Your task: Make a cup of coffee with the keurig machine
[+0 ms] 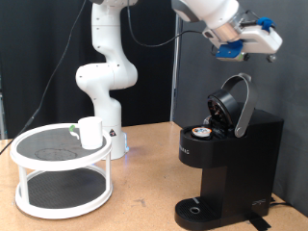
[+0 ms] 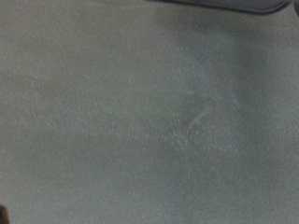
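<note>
High above the open-lidded keurig machine (image 1: 223, 159), the gripper (image 1: 252, 55) hovers, its jaw state unclear

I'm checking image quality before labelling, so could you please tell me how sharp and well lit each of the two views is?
Exterior view: evenly lit and fairly sharp; the keurig machine, lid open, the cup on the white rack and the tool above all read clearly. Wrist view: a dim, blurred grey surface, nothing recognisable.

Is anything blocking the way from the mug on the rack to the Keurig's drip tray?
Nothing visible: the cup sits on the white rack, bare table lies before the keurig machine, and the gripper hangs above its raised lid.
</note>
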Controlling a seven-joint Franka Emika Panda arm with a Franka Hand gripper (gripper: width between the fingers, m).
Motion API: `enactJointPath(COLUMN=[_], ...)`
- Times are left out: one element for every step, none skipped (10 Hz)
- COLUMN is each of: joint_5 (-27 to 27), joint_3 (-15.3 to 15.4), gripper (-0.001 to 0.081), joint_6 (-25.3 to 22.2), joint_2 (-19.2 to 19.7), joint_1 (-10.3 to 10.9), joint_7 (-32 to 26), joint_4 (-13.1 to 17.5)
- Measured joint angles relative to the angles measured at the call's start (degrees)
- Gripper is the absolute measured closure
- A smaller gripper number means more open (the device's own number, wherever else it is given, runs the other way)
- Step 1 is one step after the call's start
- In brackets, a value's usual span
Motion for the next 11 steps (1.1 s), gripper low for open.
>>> enactJointPath(joint_5=[0.0,-1.29,-3.76,-5.72,-7.06,-7.95,-8.26,-8.3,-8.3,-8.3,-8.3], joint_3=[0.57,1.16,1.65,1.79,1.78,1.77,1.68,1.57,1.45,1.31,1.13], gripper=[0.0072,0.0072,0.0072,0.0072,0.0072,0.0072,0.0199,0.0199,0.0334,0.0334,0.053], joint_6=[0.51,1.96,3.11,3.4,3.37,3.0,2.68,2.49,2.47,2.47,2.47], joint_2=[0.02,0.01,-0.04,-0.08,-0.08,-0.08,-0.09,-0.12,-0.21,-0.39,-0.63], joint_1=[0.14,0.15,0.17,0.17,0.09,-0.05,-0.21,-0.41,-0.59,-0.78,-0.91], joint_7=[0.27,1.6,3.27,4.35,4.98,5.59,5.85,5.88,5.88,5.88,5.86], joint_4=[0.19,0.32,0.34,0.34,0.27,0.06,-0.23,-0.54,-0.93,-1.43,-2.06])
